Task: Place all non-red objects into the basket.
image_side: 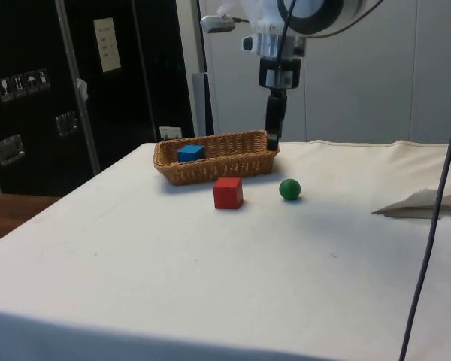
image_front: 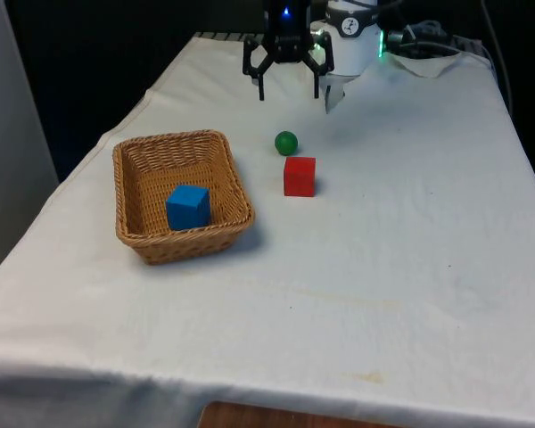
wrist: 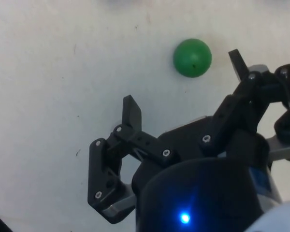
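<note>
A green ball [image_front: 286, 142] lies on the white cloth, just behind a red cube [image_front: 300, 176]. The ball [image_side: 289, 189] and red cube [image_side: 228, 192] also sit in front of the basket in the side view. A blue cube [image_front: 188, 206] rests inside the wicker basket [image_front: 134, 207] at the front view's left. My gripper [image_front: 289, 89] hangs open above the cloth, behind the ball and well off the surface, with nothing between its fingers. In the wrist view the ball [wrist: 192, 57] lies on the cloth beyond the fingertips, nearer one finger [wrist: 239, 62].
A crumpled white paper [image_front: 335, 92] lies on the cloth near the robot's base. Cables [image_front: 437, 45] trail at the far right corner. In the side view a paper [image_side: 425, 203] lies at the right.
</note>
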`<action>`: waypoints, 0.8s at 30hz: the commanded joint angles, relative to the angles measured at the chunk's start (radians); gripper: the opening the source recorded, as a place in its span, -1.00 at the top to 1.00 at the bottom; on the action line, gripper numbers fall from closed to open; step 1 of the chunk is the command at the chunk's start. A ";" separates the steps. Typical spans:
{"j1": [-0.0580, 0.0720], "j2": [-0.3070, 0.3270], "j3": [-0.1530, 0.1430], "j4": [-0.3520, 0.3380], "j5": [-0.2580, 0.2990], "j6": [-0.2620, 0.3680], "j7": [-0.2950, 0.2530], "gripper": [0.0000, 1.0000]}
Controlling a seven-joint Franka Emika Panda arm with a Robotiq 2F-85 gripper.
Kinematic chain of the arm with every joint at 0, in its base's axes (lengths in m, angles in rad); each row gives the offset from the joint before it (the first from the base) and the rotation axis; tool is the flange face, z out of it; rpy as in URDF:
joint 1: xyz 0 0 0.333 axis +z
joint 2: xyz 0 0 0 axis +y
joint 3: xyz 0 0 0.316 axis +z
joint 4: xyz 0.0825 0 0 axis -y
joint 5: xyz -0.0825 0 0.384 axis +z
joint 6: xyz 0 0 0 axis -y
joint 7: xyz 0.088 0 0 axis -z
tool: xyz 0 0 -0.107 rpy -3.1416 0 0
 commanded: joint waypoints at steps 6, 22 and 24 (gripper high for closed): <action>0.004 0.005 -0.005 -0.038 0.017 0.043 -0.022 -1.00; 0.004 0.115 0.044 -0.042 0.083 0.091 -0.030 -1.00; -0.001 0.136 0.042 -0.029 0.057 0.083 -0.009 -1.00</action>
